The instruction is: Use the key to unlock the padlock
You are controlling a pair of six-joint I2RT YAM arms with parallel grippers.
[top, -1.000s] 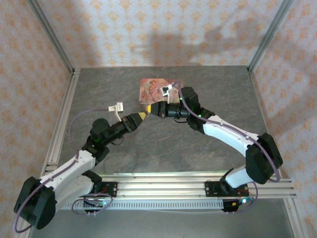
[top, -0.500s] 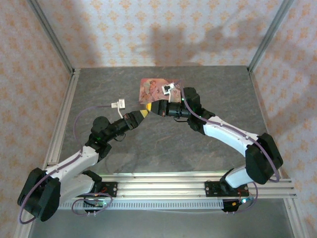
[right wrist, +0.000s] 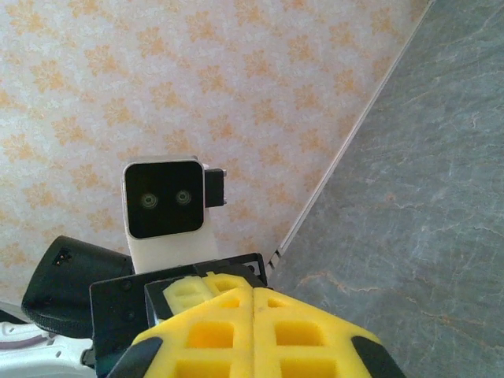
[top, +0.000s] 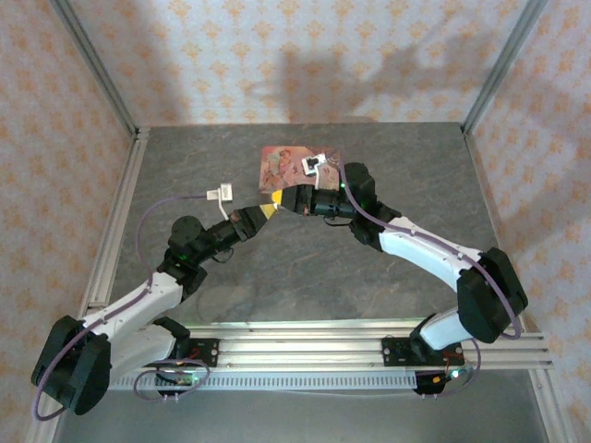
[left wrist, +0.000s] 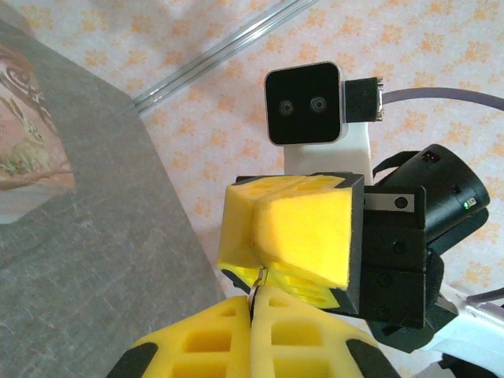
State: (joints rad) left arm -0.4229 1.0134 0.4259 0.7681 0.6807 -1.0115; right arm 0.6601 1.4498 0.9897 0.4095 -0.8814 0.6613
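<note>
Two grippers, met tip to tip well above the table (top: pixel 305 268) (a handover or mating posture, by judgement).

1. Nearest: both bases bolted at the near rail. Left arm (top: pixel 138 305) folded outward at the shoulder, forearm reaching forward and to the right. Right arm (top: pixel 425 249) folded likewise, forearm reaching forward and to the left.
2. Further in: left gripper (top: pixel 268 210), yellow fingers (left wrist: pixel 224 315) pressed together with only a hairline seam between.
3. At the top of that seam, probably the key (left wrist: pixel 257 277): a thin pale sliver reaching toward the right gripper (top: pixel 286 201).
4. Right gripper likewise closed, pad flat against pad.
5. Likely reason for the pairing: steadying so small a part from both sides for transfer or alignment. Whether either gripper truly clamps the sliver: cannot tell.
6. Padlock: too small to pick out, so position cannot be told.
7. Beyond the tips: pink box (top: pixel 282 166) lying flat, just behind the right gripper.

Treat the unlocking as not yet done.
</note>
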